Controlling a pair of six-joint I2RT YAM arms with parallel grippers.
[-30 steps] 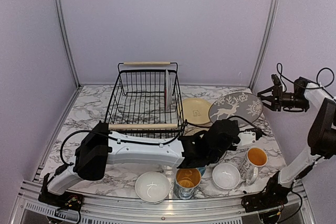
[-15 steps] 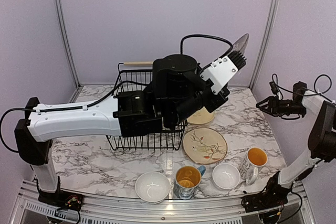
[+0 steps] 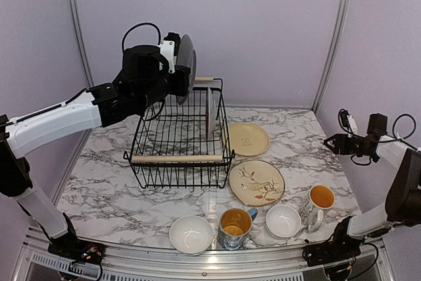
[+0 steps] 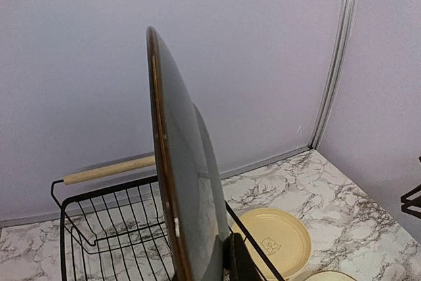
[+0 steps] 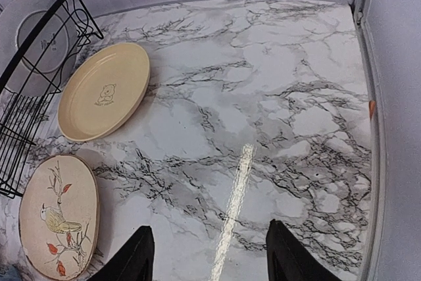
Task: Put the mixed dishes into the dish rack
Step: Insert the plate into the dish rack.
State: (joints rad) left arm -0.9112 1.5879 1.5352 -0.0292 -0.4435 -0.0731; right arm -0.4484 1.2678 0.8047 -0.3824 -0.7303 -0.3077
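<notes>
- Nearest us, two white ceramic bowls (image 3: 191,233) look empty, and two yellow-lined mugs (image 3: 235,224) stand beside them on the marble-patterned table (image 3: 99,189).
- Next, the cream bird-painted plate (image 3: 256,182) and the pale yellow round plate (image 3: 247,139) lie flat, right of the rack.
- Out right, the right gripper (image 3: 332,143) hangs well apart, jaws parted, nothing between them.
- The black wire dish rack (image 3: 177,158) holds one standing plate (image 3: 209,111), on edge at its right side.
- Farthest, the left gripper (image 3: 174,74) clamps the dark grey round plate (image 3: 186,62) upright on edge above the far wooden handle (image 4: 108,170). The free slots lie below and nearer, so we reckon it lowers in left of the standing plate.
</notes>
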